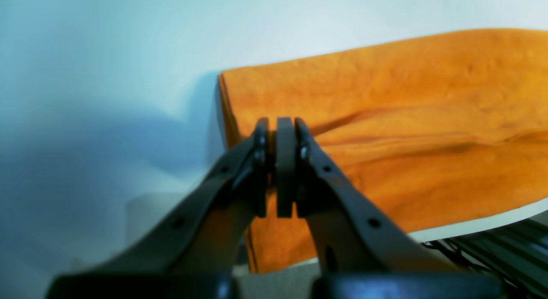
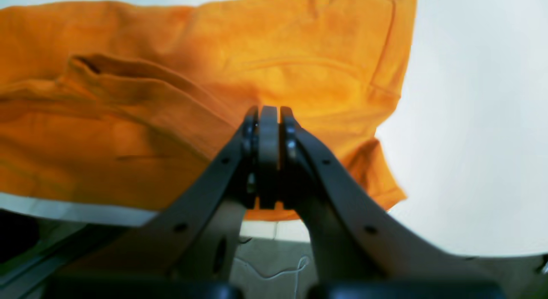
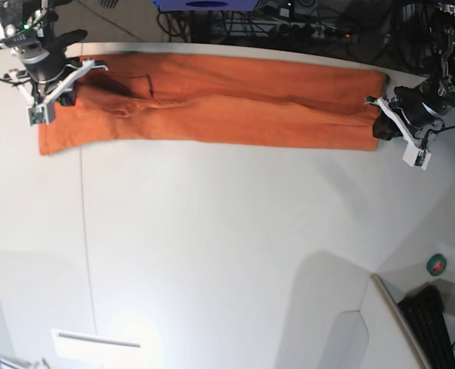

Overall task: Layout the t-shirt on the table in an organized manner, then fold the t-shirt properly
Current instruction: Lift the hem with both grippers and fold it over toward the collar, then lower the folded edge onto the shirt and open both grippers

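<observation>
Right now the t-shirt [image 3: 212, 100] lies as a long, narrow orange band along the far side of the table [image 3: 227, 254], stretched between the two arms, with one end at each gripper. The left gripper [image 1: 280, 132] has its jaws pressed together at the squared-off end of the band, and the right gripper [image 2: 269, 119] is likewise closed at the sleeve end; in both wrist views the fingers sit on or in the cloth, so each probably pinches a thin layer, though the hold is hard to confirm. The main risk, as I judge it, is uneven pulling: if one arm moves ahead of the other, the band could twist, or the thin fabric could slip out of a pinch and drop in a heap. A ridge of wrinkles runs along the middle near the sleeve end and could get locked into the next fold. The far long edge lies close to the table's rim, so a drag that way might spill cloth over it. The tabletop is smooth, white and mostly bare, crossed by a thin dark seam [image 3: 85, 254]; cables and dark equipment crowd the room behind it.
</observation>
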